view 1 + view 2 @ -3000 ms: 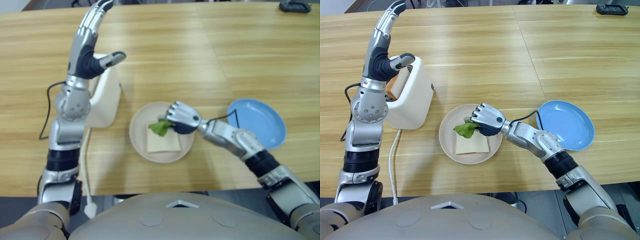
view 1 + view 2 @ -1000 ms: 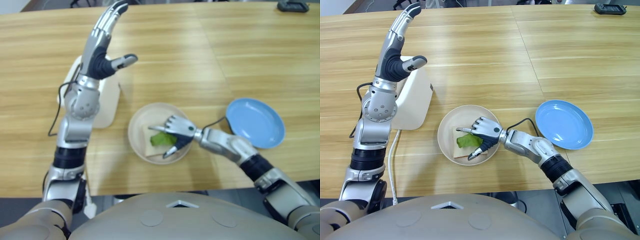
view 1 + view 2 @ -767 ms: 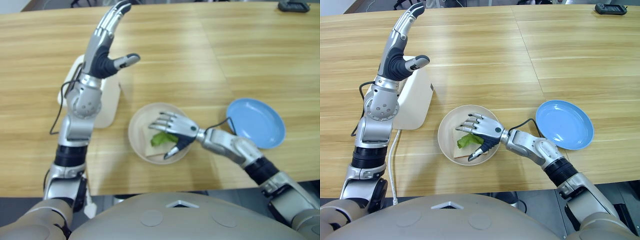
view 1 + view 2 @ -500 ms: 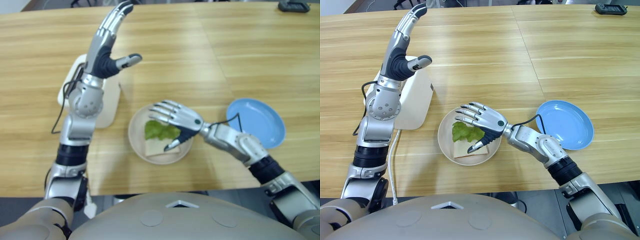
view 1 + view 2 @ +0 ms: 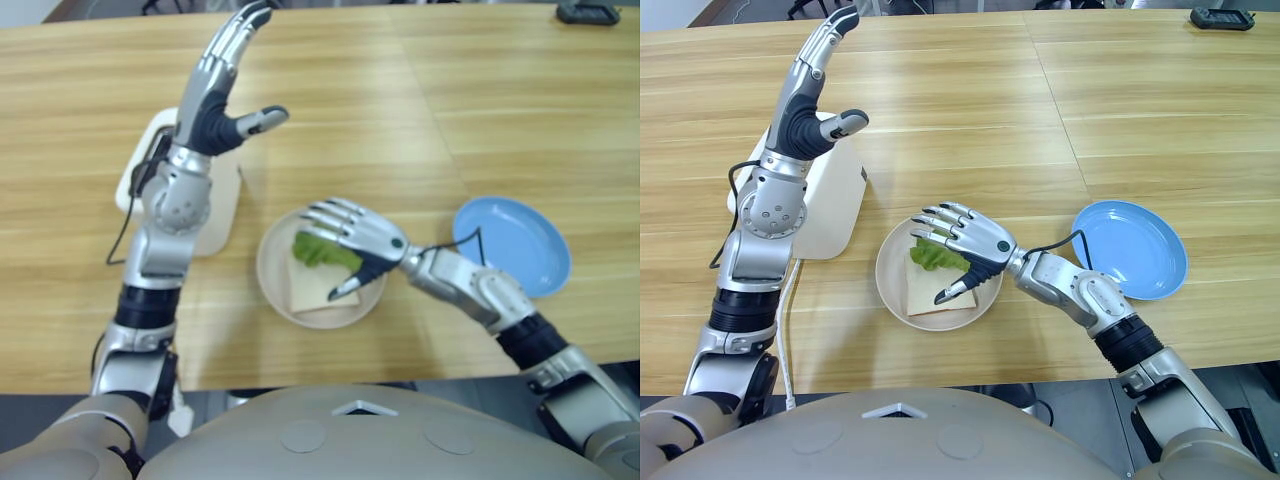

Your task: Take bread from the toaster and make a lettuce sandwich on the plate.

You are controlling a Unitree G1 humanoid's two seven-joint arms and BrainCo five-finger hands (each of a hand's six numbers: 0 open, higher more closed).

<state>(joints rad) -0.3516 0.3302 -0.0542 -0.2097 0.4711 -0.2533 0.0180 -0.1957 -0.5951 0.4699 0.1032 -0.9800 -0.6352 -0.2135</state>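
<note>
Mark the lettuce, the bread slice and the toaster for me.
lettuce [image 5: 929, 258], right eye view, on the leaf's bare left part.
bread slice [image 5: 923, 293], right eye view, on its lower left area.
toaster [image 5: 835, 200], right eye view, on its white side wall.

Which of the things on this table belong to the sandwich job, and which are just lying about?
Belong to the job: toaster; beige plate; bread slice on it; lettuce on the bread; right hand, open above them.
Just lying about: empty blue plate; dark device at the table's far corner.
</note>
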